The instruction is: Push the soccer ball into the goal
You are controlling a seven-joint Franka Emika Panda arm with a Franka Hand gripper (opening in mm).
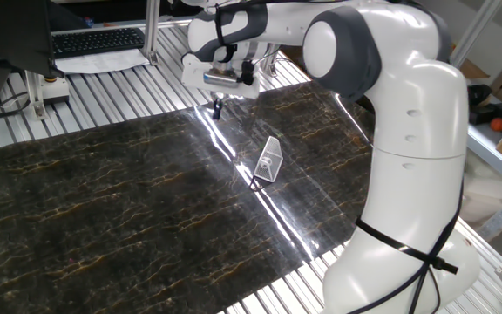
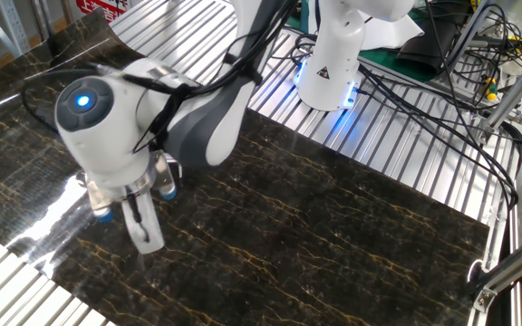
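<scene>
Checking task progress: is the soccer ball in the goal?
Cannot tell. The goal stands on the dark mat, but no ball is distinguishable in either view.

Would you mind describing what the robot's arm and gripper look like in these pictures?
The arm has glossy white rounded shells with dark grey joint sections. Black cables wrap around its base and run along its links. One joint cap carries a glowing blue light. The gripper has a white body and dark fingers.
</scene>
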